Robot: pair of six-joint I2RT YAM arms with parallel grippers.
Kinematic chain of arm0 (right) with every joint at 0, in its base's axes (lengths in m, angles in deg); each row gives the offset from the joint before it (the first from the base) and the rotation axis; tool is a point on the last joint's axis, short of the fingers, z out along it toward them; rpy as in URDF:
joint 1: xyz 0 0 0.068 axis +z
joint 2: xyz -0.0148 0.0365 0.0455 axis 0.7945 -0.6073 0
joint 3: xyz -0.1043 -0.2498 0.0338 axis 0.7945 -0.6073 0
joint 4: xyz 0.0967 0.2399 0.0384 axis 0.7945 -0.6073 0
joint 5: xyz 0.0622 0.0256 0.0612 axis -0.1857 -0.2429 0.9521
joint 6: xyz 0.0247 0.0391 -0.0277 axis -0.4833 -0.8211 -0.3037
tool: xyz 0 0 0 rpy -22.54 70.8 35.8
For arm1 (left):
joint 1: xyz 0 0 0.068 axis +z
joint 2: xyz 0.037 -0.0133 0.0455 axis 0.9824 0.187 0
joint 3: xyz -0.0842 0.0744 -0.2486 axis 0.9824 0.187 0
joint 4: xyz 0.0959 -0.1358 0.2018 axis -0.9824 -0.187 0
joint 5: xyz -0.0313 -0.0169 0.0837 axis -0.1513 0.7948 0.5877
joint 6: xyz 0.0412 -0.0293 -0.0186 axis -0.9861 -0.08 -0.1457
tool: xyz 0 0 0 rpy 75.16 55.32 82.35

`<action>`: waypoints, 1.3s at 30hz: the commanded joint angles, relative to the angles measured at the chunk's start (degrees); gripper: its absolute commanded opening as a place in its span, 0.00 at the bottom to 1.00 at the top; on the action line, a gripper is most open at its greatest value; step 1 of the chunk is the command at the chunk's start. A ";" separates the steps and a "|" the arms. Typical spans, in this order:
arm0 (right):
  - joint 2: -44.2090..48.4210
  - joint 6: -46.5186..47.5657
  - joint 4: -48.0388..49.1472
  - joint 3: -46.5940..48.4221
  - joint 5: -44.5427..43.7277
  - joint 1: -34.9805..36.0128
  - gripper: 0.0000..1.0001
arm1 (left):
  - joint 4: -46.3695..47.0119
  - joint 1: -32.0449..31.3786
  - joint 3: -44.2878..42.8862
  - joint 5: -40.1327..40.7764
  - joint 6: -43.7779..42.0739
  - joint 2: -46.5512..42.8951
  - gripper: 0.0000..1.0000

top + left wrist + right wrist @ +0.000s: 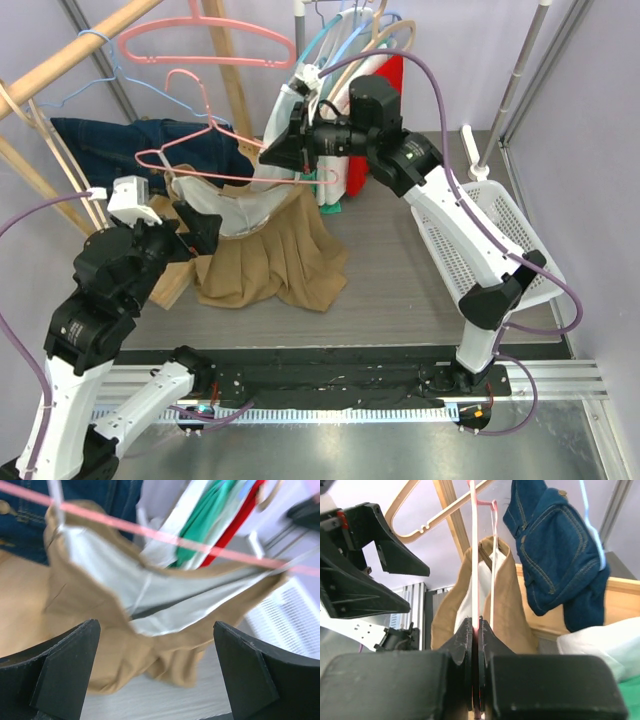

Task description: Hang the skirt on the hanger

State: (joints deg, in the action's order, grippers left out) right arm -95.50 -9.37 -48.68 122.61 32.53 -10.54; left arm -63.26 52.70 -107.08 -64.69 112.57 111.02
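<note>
The tan skirt (265, 255) with white lining hangs by its waistband from the pink wire hanger (215, 178), its hem pooled on the table. My right gripper (272, 152) is shut on the hanger's right end; the right wrist view shows the pink wire (476, 555) pinched between the jaws, with the skirt (507, 600) behind. My left gripper (195, 225) is open and empty, just left of the skirt's waistband. In the left wrist view the skirt (120, 630) hangs ahead of the fingers (65, 670), apart from them, under the pink bar (150, 532).
A blue denim garment (140, 145) hangs on a blue hanger at the back left. More hangers (205, 40) hang on the wooden rack. White, green and red clothes (370, 100) hang behind the right arm. A white basket (480, 240) lies at the right.
</note>
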 commanded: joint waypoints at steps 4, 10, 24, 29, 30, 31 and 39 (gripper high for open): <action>5.99 -3.15 9.25 -11.99 -5.27 4.51 0.01 | 21.54 -0.20 8.35 -1.06 11.76 -3.16 1.00; 8.98 -6.93 15.32 -20.00 -7.91 6.80 0.01 | 28.57 -0.20 11.51 -1.93 15.80 -0.53 0.96; 9.86 -9.92 19.80 -23.69 -5.19 7.24 0.01 | 31.57 -0.20 12.92 -0.61 18.18 2.99 0.62; 9.77 -11.85 22.34 -25.36 -4.48 7.24 0.01 | 33.41 -0.20 13.97 -0.61 19.41 3.08 0.46; 9.77 -12.29 22.87 -25.89 -4.31 7.16 0.01 | 33.68 -0.20 14.15 -0.70 19.50 3.00 0.44; 9.60 -12.81 23.49 -26.07 -4.05 7.24 0.01 | 33.77 -0.20 14.33 -0.87 19.59 3.08 0.41; 7.49 -15.81 27.89 -25.98 -4.75 7.68 0.01 | 33.94 -0.20 15.82 -2.55 20.82 2.82 0.39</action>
State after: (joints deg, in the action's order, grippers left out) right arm -89.03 -22.71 -31.31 95.42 27.13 -3.33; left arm -32.09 52.61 -92.22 -66.81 132.39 114.41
